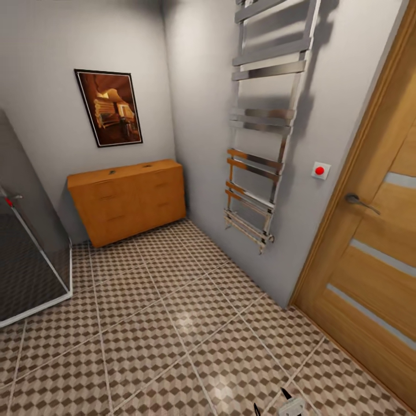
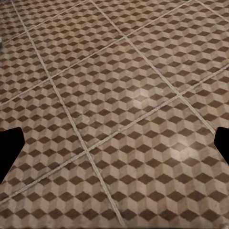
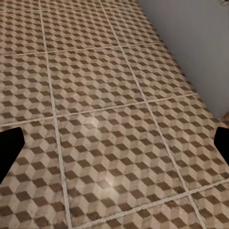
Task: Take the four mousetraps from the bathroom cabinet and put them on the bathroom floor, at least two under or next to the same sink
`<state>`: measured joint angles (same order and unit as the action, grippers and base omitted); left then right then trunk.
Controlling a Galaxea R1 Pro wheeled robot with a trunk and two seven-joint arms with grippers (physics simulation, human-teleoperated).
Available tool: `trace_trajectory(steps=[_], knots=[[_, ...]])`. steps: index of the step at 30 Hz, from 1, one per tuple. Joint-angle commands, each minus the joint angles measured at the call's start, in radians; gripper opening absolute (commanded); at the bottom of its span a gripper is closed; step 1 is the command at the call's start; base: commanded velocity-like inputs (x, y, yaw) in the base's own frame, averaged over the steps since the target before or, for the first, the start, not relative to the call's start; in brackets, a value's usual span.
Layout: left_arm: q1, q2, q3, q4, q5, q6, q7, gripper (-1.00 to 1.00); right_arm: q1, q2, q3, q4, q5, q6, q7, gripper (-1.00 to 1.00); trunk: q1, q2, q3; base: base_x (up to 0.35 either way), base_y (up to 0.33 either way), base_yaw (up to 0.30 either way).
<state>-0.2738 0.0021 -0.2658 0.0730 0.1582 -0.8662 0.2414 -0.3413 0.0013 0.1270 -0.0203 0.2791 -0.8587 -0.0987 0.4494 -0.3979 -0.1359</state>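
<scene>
Soft, even light fills the room; pale glare spots shine on the bathroom floor (image 1: pixel 173 323), and the towel rail (image 1: pixel 263 133) casts shadow rightward.

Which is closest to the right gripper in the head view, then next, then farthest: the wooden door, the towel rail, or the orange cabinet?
From the right gripper at the bottom edge:
1. Wooden door, just to the right.
2. Towel rail, on the wall ahead.
3. Orange cabinet, far back in the corner, left of the rail.

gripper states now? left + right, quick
Left gripper: open, holding nothing, over the bathroom floor.
Right gripper: open, holding nothing.
</scene>
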Motion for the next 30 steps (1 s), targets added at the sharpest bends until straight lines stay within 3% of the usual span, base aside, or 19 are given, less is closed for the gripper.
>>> trace_trajectory(steps=[1,30], knots=[[-0.002,-0.001,-0.009,0.004,0.009,-0.005,-0.001,1.0,-0.001,0.0,0.008,0.001,0.003,-0.002,-0.01,1.0,0.001,-0.002,-0.002,0.0,0.0,0.269],[-0.002,-0.001,-0.009,0.004,0.009,-0.005,-0.001,1.0,-0.001,0.0,0.008,0.001,0.003,-0.002,-0.01,1.0,0.001,-0.002,-0.013,0.0,0.0,0.269]])
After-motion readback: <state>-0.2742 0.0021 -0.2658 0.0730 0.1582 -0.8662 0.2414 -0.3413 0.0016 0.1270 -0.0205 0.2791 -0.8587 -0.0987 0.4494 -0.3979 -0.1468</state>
